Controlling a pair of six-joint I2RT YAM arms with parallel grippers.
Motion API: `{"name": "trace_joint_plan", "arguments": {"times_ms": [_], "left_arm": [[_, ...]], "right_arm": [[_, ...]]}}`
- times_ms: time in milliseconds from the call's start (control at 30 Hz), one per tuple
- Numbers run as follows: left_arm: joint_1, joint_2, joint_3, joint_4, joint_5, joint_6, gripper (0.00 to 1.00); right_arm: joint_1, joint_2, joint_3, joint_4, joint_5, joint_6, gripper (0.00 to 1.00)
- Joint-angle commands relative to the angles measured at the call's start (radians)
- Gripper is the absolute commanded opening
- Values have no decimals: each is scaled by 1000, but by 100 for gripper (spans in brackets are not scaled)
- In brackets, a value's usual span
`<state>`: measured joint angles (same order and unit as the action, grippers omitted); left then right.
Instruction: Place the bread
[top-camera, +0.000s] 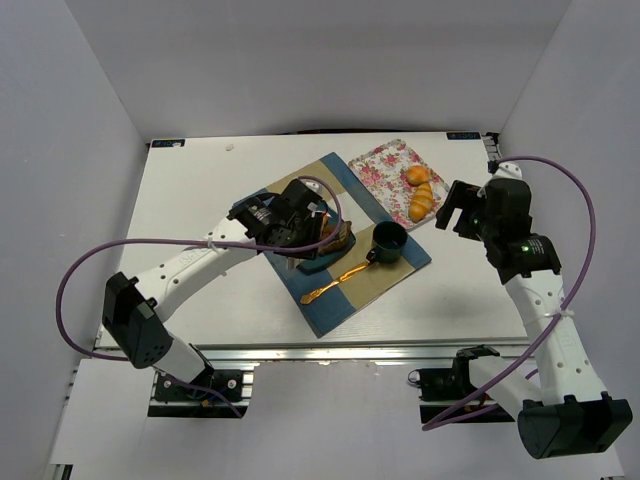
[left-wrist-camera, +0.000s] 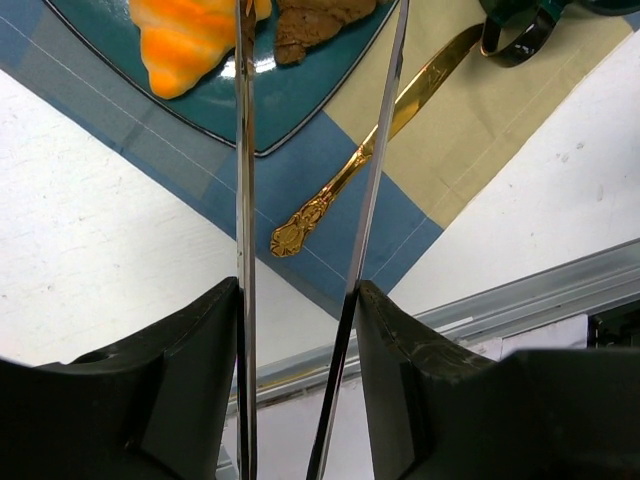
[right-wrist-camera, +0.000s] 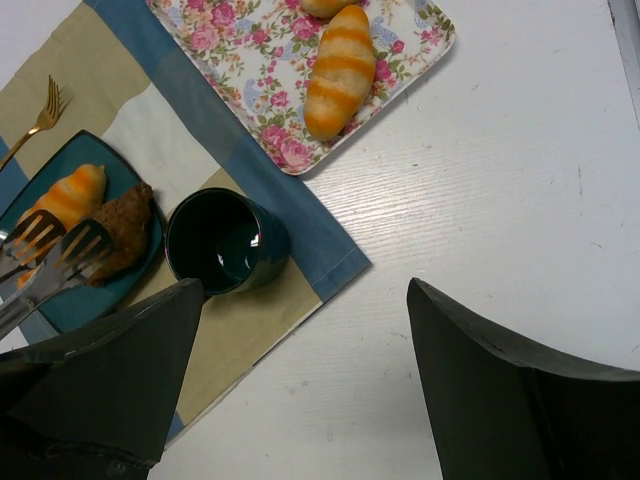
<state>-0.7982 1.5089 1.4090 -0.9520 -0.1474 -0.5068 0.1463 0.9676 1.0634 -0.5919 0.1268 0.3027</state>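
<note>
My left end effector (left-wrist-camera: 297, 300) is clamping tongs (left-wrist-camera: 244, 200) over the striped roll (left-wrist-camera: 190, 40); I'm risking dragging it off the teal plate (left-wrist-camera: 290, 95); right end effector (right-wrist-camera: 300, 330) is hanging wide

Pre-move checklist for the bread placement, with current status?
1. Grip: left claw partly shut on tongs, both blades between its fingers: ok.
2. Striped bread lying on teal plate, beside brown bread: ok.
3. Tongs let go of the bread: cannot tell; their tips sit right at it in the right wrist view.
4. Cup upright, apart from the tongs: ok.
5. Right claw open, holding nothing, off to the side: ok.
</note>
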Motion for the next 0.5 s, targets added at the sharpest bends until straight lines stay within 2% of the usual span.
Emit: {"name": "trace_joint_plan", "arguments": {"times_ms": [0, 167, 233, 367, 467], "left_arm": [[-7, -53, 80, -5, -58, -16, 58], [-7, -59, 258, -47, -173, -38, 56], [-7, -64, 333, -59, -280, -62, 53], [20, -59, 354, -48, -480, -88, 53], [143, -20, 298, 34, -512, -61, 54]], "right_arm": [[1, -21, -10, 24, -9, -13, 89], [2, -18, -16, 27, -13, -13, 89], [1, -15, -16, 27, -16, -13, 89], [1, -1, -5, 30, -27, -11, 89], [2, 6, -2, 29, -38, -8, 89]]}}
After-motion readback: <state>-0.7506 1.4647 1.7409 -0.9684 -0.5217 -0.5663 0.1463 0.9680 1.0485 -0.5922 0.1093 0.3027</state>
